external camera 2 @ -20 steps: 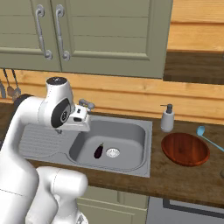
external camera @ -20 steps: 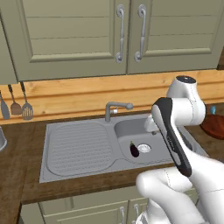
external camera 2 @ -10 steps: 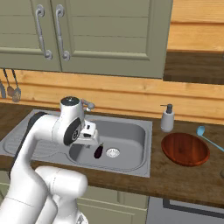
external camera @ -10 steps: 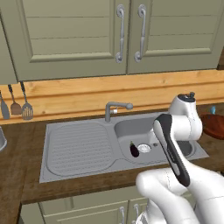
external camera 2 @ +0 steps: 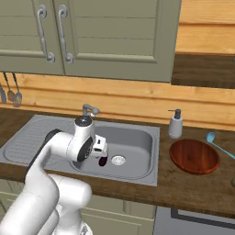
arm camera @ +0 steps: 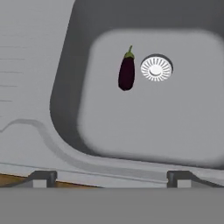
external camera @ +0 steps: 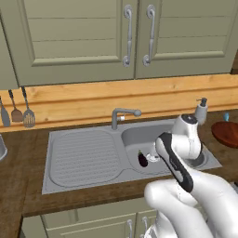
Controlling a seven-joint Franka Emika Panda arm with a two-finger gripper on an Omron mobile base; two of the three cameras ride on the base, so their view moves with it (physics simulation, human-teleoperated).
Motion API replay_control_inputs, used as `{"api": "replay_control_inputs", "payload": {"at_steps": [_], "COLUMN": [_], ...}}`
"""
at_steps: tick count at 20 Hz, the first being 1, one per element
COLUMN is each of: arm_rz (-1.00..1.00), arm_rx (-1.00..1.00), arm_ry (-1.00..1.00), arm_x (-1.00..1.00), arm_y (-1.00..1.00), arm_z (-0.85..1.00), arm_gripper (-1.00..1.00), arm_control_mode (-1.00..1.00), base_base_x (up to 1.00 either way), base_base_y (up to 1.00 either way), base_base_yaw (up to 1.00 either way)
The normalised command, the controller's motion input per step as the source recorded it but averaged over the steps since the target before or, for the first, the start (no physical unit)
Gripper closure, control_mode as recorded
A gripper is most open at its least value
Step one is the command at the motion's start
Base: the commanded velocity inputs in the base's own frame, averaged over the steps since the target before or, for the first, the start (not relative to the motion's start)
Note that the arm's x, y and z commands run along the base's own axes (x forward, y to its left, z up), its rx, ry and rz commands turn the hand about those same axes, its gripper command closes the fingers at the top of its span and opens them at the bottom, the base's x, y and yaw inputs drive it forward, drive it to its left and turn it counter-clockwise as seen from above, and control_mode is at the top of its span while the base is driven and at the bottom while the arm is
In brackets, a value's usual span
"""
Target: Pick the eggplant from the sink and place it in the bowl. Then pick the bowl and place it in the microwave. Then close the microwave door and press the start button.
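The eggplant (arm camera: 126, 73), small and dark purple with a green stem cap, lies on the floor of the sink (external camera 2: 137, 137) basin just left of the round drain (arm camera: 156, 68). My gripper (arm camera: 111, 177) hangs over the basin's near rim, open and holding nothing, its fingertips (arm camera: 43, 177) spread wide. From the right base view the gripper (external camera 2: 101, 155) hovers just above the eggplant (external camera 2: 103, 161). The eggplant (external camera: 142, 159) also lies lower than my forearm. The reddish-brown bowl (external camera 2: 194, 156) sits on the counter right of the sink. The microwave is out of view.
A grey faucet (external camera 2: 89, 110) stands behind the basin, with the ribbed drainboard (external camera: 83, 155) to the left. A soap dispenser (external camera 2: 175, 124) and a blue utensil (external camera 2: 215, 140) flank the bowl. Utensils (external camera: 23, 114) hang on the wooden backsplash; cabinets (external camera: 135, 37) overhang.
My arm has swung down and forward, lowering the hand over the basin toward the eggplant. The jaws stayed open. The eggplant has not moved.
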Motion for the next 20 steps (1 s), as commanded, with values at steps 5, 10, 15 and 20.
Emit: {"api": "replay_control_inputs", "payload": {"at_steps": [5, 10, 15, 20], "arm_rz": [0.00, 0.00, 0.00, 0.00], "arm_rx": [0.13, 0.01, 0.00, 0.00], "arm_ry": [0.00, 0.17, 0.20, 0.01], "arm_x": [0.60, 0.50, 0.40, 0.08], "arm_y": [0.00, 0.00, 0.00, -0.02], "arm_z": [-0.30, 0.00, -0.05, -0.27], "arm_gripper": [-1.00, -1.00, -1.00, -1.00], "arm_control_mode": [-1.00, -1.00, -1.00, -1.00], "base_base_x": [0.00, 0.00, 0.00, 0.00], "base_base_y": [0.00, 0.00, 0.00, 0.00], "base_base_yaw": [0.00, 0.00, 0.00, 0.00]}}
